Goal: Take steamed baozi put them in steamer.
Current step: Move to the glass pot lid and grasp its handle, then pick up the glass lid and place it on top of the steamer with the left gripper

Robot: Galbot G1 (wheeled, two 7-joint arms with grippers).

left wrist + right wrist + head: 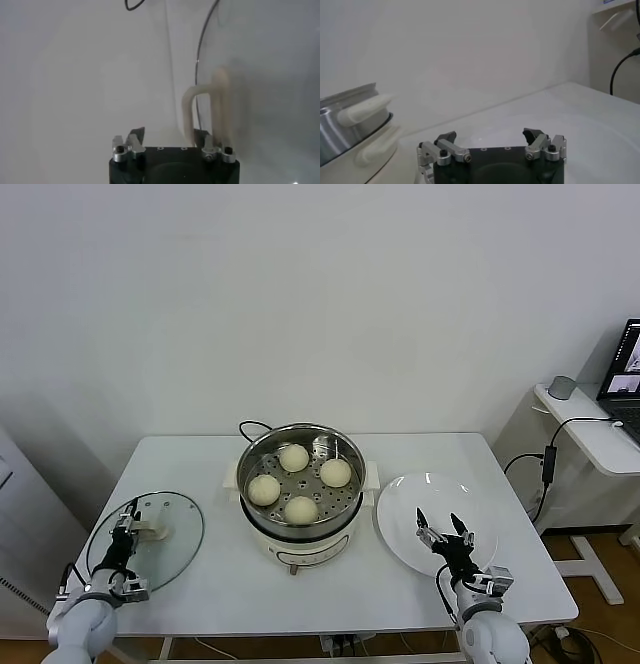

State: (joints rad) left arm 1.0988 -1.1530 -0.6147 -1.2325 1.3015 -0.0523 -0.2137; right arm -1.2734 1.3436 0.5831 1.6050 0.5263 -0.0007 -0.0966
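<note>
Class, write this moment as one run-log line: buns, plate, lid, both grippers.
steamed baozi: four in steamer | plate: bare | glass lid: on table | left gripper: over lid | right gripper: open over plate

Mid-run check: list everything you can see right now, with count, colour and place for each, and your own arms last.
steamed baozi: four, pale cream-yellow, all on the perforated tray inside the steamer.
steamer: one, shiny steel on a cream-white base, table centre, black cord behind.
white plate: one, bare, on the table to the steamer's right.
glass lid: one, clear with a cream handle, flat on the table's left side.
table: one, white.
side desk: one, white, far right, with a laptop and a cable.
left tool: over the glass lid at its handle.
right tool: open, over the white plate, holding nothing.
</note>
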